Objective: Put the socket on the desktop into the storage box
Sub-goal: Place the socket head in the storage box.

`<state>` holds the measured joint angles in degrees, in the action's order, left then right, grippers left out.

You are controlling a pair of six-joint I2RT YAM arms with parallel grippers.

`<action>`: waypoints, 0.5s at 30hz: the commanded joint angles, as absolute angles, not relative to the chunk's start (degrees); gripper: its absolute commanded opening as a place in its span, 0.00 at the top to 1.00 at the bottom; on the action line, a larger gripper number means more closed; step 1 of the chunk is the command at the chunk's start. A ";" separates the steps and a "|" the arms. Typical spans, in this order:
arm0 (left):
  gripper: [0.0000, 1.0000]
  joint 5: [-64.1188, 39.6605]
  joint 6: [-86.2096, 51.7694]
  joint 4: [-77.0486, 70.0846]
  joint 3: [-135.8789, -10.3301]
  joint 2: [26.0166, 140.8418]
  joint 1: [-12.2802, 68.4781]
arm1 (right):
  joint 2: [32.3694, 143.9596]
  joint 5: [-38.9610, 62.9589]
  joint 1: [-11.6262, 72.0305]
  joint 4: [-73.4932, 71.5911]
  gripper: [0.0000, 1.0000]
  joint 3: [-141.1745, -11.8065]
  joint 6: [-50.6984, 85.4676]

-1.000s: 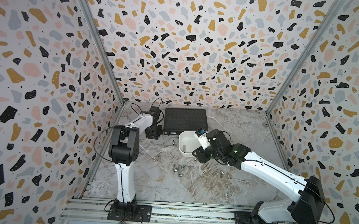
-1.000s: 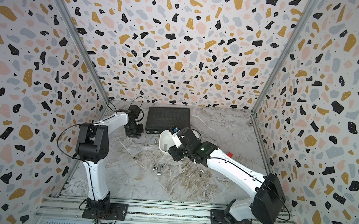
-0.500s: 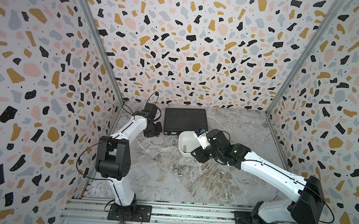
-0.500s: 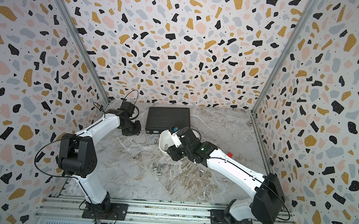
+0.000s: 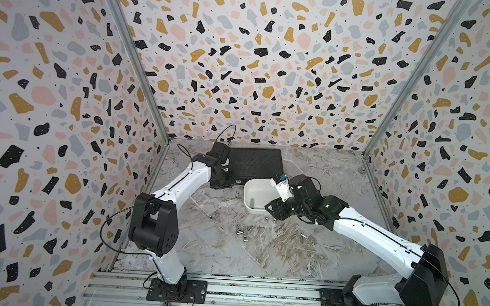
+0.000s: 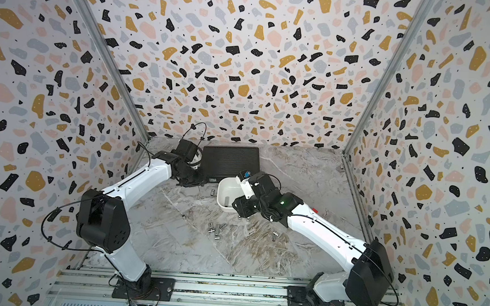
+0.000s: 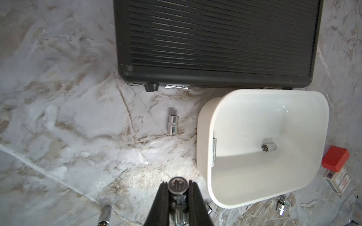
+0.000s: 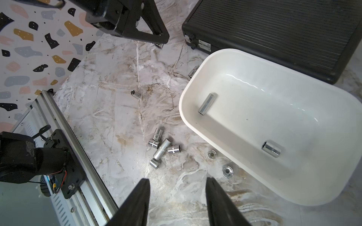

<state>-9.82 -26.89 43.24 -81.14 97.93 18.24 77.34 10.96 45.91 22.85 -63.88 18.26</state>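
In the left wrist view my left gripper [image 7: 178, 189] is shut on a chrome socket [image 7: 177, 184], held above the marble desktop [image 7: 78, 137] beside the white storage box [image 7: 254, 121]. In both top views that gripper [image 5: 221, 184] [image 6: 189, 182] hangs at the black case's front left corner. The storage box [image 5: 257, 190] [image 8: 274, 109] holds a long socket [image 8: 207, 103] and a short socket [image 8: 271, 148]. My right gripper [image 8: 177, 183] [image 5: 272, 211] is open and empty above the desktop at the box's front edge. Several sockets [image 8: 162, 146] [image 5: 244, 230] lie clustered on the desktop.
A black ribbed case [image 5: 256, 163] lies behind the box. A single socket [image 7: 173, 124] lies in front of the case, to the left of the box. Another socket [image 5: 303, 237] rests under the right arm. A red block [image 7: 335, 159] and a small carton [image 7: 338, 179] sit to the box's right. Terrazzo walls enclose three sides.
The left arm's elbow has swung down and outward toward the left wall, while its gripper stayed near the case with the socket. The right arm has moved slightly to the right.
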 commanded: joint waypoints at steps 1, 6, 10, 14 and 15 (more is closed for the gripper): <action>1.00 -9.81 -27.73 42.43 -83.43 97.82 20.18 | 74.32 10.75 44.73 25.66 0.49 -63.66 19.55; 1.00 -9.12 -28.09 42.56 -85.71 100.42 23.23 | 72.71 10.31 43.69 27.09 0.49 -62.67 20.30; 1.00 -8.88 -28.56 42.36 -87.43 102.65 25.66 | 71.46 9.78 42.94 28.52 0.49 -62.20 20.54; 1.00 -8.57 -28.83 42.54 -89.65 105.28 27.75 | 70.11 9.49 41.82 29.30 0.49 -61.28 20.85; 1.00 -8.53 -28.83 42.69 -90.23 105.90 28.22 | 69.84 9.54 41.59 29.42 0.49 -61.10 20.92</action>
<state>-9.39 -28.25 43.24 -87.59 104.84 27.20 72.05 10.48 42.30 27.31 -61.41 20.21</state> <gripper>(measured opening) 0.152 0.509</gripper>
